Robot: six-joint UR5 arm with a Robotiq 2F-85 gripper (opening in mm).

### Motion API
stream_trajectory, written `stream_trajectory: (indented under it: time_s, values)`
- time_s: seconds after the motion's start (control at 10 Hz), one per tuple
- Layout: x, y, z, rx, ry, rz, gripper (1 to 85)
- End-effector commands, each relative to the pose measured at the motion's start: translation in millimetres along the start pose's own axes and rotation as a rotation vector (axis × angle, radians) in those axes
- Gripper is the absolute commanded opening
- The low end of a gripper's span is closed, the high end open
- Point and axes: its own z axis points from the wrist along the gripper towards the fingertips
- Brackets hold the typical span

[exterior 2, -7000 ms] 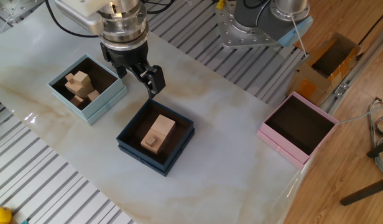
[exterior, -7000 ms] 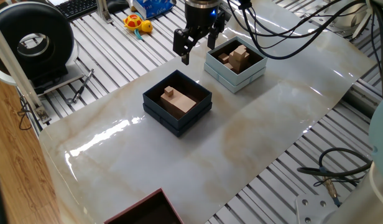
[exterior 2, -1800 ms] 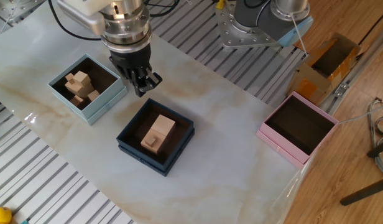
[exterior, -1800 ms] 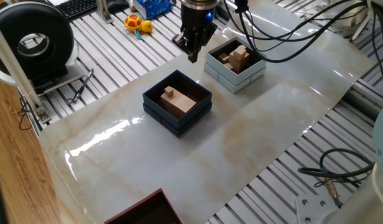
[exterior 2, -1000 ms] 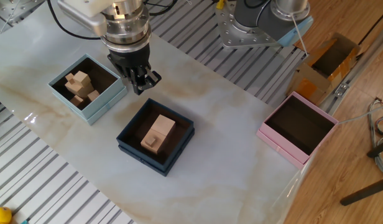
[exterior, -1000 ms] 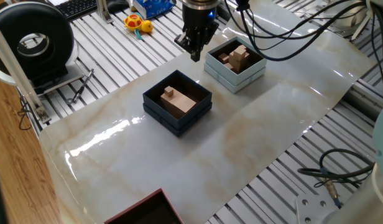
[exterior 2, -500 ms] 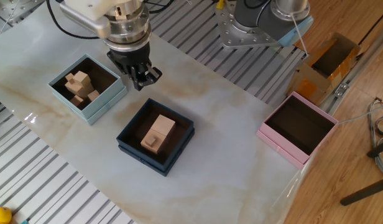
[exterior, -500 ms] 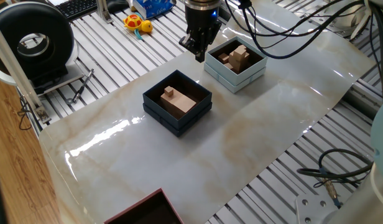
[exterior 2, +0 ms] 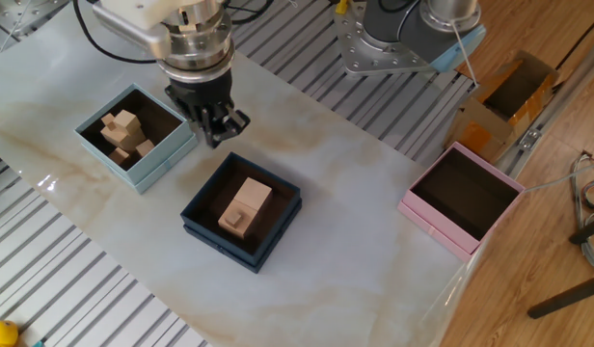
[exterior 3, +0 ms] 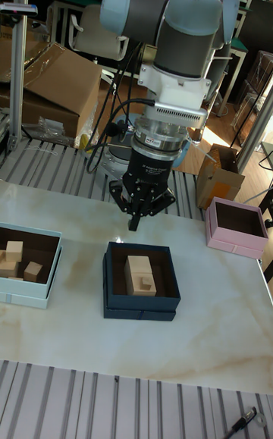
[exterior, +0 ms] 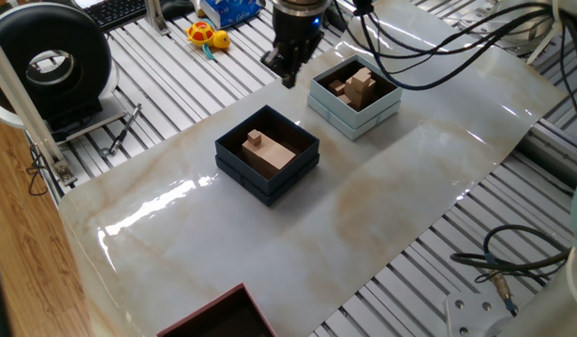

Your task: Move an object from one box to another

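Small cube (exterior: 255, 139) (exterior 2: 238, 219) (exterior 3: 148, 282) resting on top of flat tan block (exterior: 271, 153) (exterior 2: 245, 204) (exterior 3: 142, 272), both inside dark box (exterior: 267, 153) (exterior 2: 241, 210) (exterior 3: 142, 280). Cube near one end of block, untouched, well below gripper tips. Dark box near middle of marble-patterned worktop (exterior: 382, 197) (exterior 2: 355, 241) (exterior 3: 220, 333).

Pale box (exterior: 354, 95) (exterior 2: 136, 136) (exterior 3: 28, 264) just beside dark box, not touching. Several light wooden pieces (exterior: 360, 86) (exterior 2: 124, 132) (exterior 3: 17, 257) inside, one stack standing taller than the rest.

Gripper (exterior: 288, 75) (exterior 2: 216, 130) (exterior 3: 134, 220) hanging above worktop, over the gap between the two boxes, nearer the pale one in both table views. Fingers clenched together to a single point, nothing between them. Tips pointing down, clear of both boxes. Cables trailing from wrist.

Pink box (exterior 2: 461, 200) (exterior 3: 236, 228) toward one end of worktop, well apart from the others, interior dark, no contents visible. Corner of a dark reddish box (exterior: 218, 318) at bottom edge of one table view.

Off the worktop: black round housing (exterior: 50, 56) on slatted frame, yellow toy (exterior: 206, 36) near a keyboard (exterior: 115, 11), cardboard boxes (exterior 3: 57, 86) (exterior 2: 504, 96) on floor.
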Motion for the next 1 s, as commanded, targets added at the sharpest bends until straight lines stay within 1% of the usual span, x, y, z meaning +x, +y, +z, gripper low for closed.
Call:
stream_trajectory:
  time_s: [0.0, 0.1, 0.2, 0.3, 0.4, 0.5, 0.6, 0.7, 0.8, 0.9]
  values:
    - [-28.0, 6.7, -0.9, -0.03, -0.105, 0.026, 3.3]
    - [-31.2, 19.6, 12.0, -0.078, -0.089, 0.036, 6.0]
    - [-36.1, 25.7, 25.3, -0.089, -0.089, 0.035, 6.3]
    - [-37.3, 29.3, 36.9, -0.078, -0.082, 0.02, 6.3]
    - [-28.9, 34.4, 37.2, -0.08, -0.053, 0.021, 6.3]
    - [-16.7, 36.0, 33.5, -0.084, -0.01, 0.025, 6.3]
    - [-15.2, 37.3, 33.4, -0.089, -0.005, 0.017, 11.7]
    - [-13.0, 40.3, 33.1, -0.1, 0.003, -0.008, 34.3]
    - [-4.8, 42.2, 32.8, -0.107, 0.035, 0.009, 41.3]
    - [-4.4, 42.1, 37.7, -0.102, 0.045, 0.017, 42.3]
